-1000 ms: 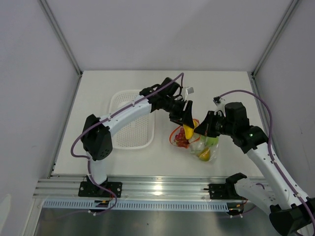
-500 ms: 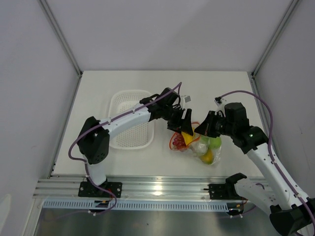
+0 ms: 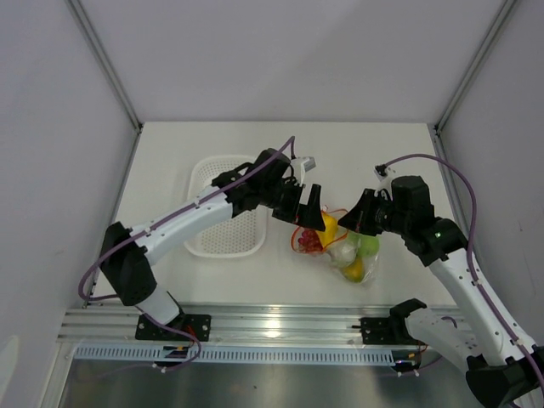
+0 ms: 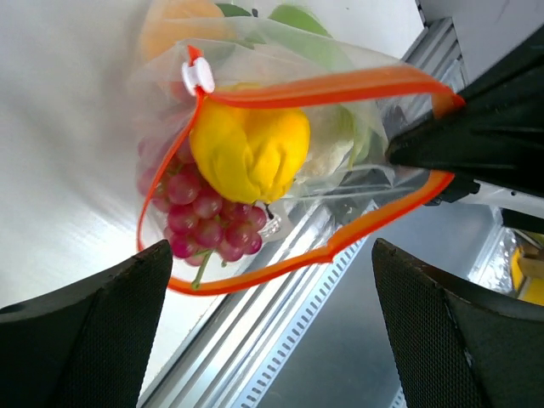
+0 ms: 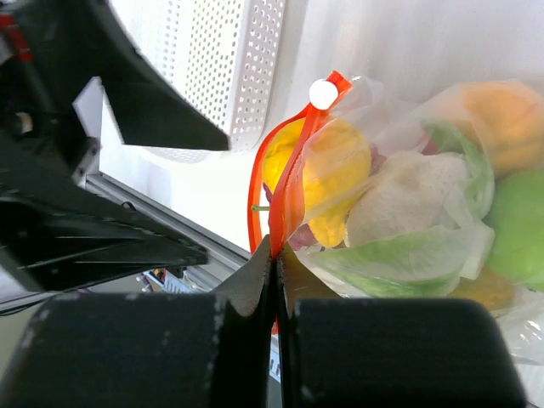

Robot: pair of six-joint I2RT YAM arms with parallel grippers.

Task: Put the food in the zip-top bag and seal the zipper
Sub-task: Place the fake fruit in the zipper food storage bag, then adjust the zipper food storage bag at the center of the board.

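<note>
The zip-top bag [image 3: 344,251] lies on the table right of centre, its orange-red zipper [image 4: 323,85] gaping in a loop with a white slider [image 4: 200,75] at one end. Food fills it: a yellow fruit [image 4: 251,153] and purple-red grapes [image 4: 204,221] at the mouth, with cauliflower [image 5: 408,195], a green apple [image 5: 518,229] and an orange fruit [image 5: 501,119] deeper in. My right gripper [image 5: 274,255] is shut on the zipper's end, holding the mouth up. Just left of the mouth, my left gripper [image 3: 304,206] stands wide open and holds nothing; its fingers [image 4: 85,331] frame the opening.
A white perforated basket [image 3: 223,174] sits left of the bag, under the left arm. The metal rail [image 3: 280,327] runs along the table's near edge. White walls close in the table on the left, back and right.
The left gripper has opened and let go of the yellow fruit, which now rests in the bag's mouth. That gripper has drawn back a little to the left. The right gripper keeps its hold.
</note>
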